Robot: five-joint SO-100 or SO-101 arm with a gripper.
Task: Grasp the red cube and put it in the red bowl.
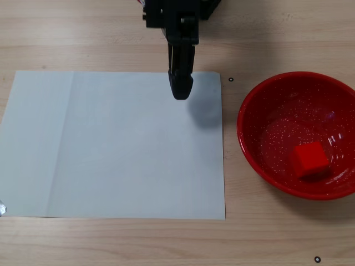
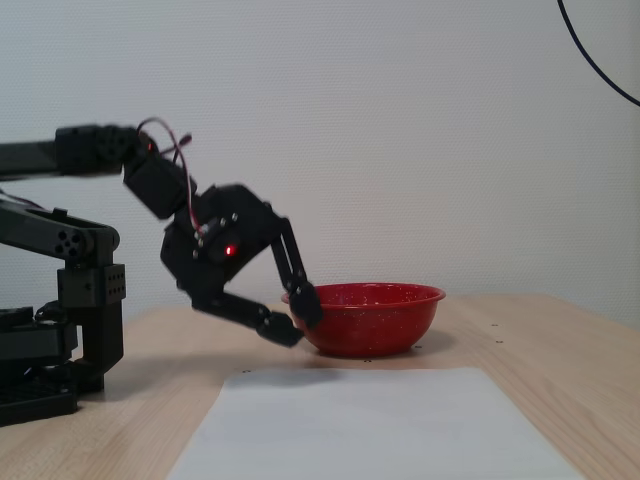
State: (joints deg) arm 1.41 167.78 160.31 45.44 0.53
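Light wood tabletop (image 1: 111, 33) is being shown under a plain white wall, and every place below is being given relative to the white paper sheet (image 1: 111, 144).

Nearest the camera in the low fixed view, the sheet (image 2: 370, 425) is being seen lying flat on the wood. In the view from above, small black ring marks are being seen on the wood just off the sheet's upper right corner (image 1: 231, 79) and well off to the right of and below its lower right corner (image 1: 317, 259).

Beyond the sheet's far edge in the low view, and just off its right edge in the view from above, the red bowl (image 1: 260, 160) is being seen resting on the wood, apart from the paper. The red cube (image 1: 310, 159) is being held inside it, lying on the speckled floor of the bowl toward the side away from the sheet. The bowl (image 2: 365, 320) is being seen side-on in the low view, so the cube is being hidden there by its wall.

Over the sheet's upper right part, the gripper (image 1: 181, 91) is being held above the paper, with its shadow being cast on the sheet beside it. In the low view the gripper (image 2: 296, 322) is being shown with its jaws parted and nothing between them, the upper fingertip overlapping the bowl's rim in line of sight; contact cannot be told.

At the far left, the arm's base (image 2: 50, 360) is being seen standing on the wood.
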